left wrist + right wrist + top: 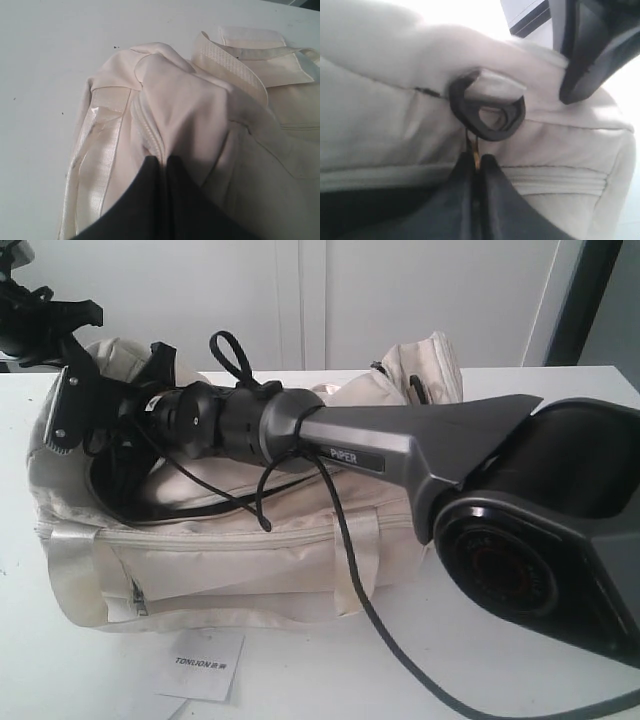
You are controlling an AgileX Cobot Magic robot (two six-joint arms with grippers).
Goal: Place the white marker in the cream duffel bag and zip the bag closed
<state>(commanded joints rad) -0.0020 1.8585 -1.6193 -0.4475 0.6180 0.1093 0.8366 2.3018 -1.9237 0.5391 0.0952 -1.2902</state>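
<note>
The cream duffel bag (pixel 260 550) lies on the white table, its top partly open with black lining showing at the left end. My right arm reaches across it to that end. There the right gripper (pixel 476 159) is shut on the small gold zip pull (pixel 476 146), just below a black end ring (pixel 487 112). My left gripper (pixel 163 161) is shut on the bag's cream zip seam (pixel 147 132) beside a shiny strap (pixel 92 150). The white marker is out of view.
A white TONLION paper card (pixel 203 663) lies on the table in front of the bag. A black cable (pixel 345 550) hangs from the right arm across the bag's front. The left arm's dark body (pixel 40 320) sits above the bag's left end.
</note>
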